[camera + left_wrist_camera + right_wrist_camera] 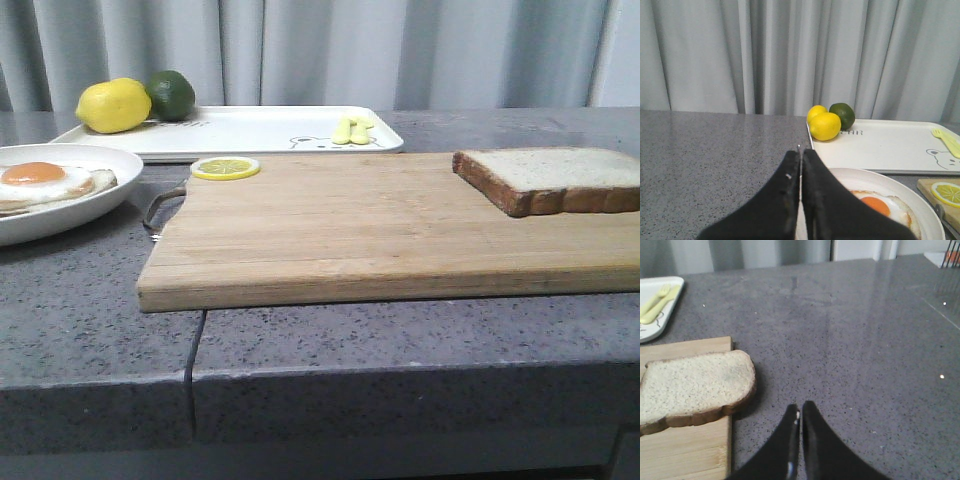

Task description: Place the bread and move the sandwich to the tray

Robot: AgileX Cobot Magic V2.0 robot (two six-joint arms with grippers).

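Both pincers are pressed together and pinch nothing: the left gripper (pixel 801 155) hangs over the near left of the table beside the plate (pixel 105 205), and the right gripper (pixel 800 412) hangs over bare table at the right edge, near the bread (pixel 695 382).

Step in hand, as judged: the first one, not yet begun. The bread (pixel 560 175) lies flat on the right end of the cutting board (pixel 350 235), overhanging its end. The open sandwich (pixel 45 185), egg uppermost, sits on the plate at the left edge. The tray (pixel 250 130) lies along the far edge.

Next move calls for: spreading the right pincer, gripping the bread by its crust, and carrying it to the egg.

Count:
- bread slice on board: one
- lemon (pixel 113 105): two
- lime (pixel 172 94): one
- lemon slice (pixel 225 168): one
- yellow fork (pixel 352 129) on the tray: number unclear
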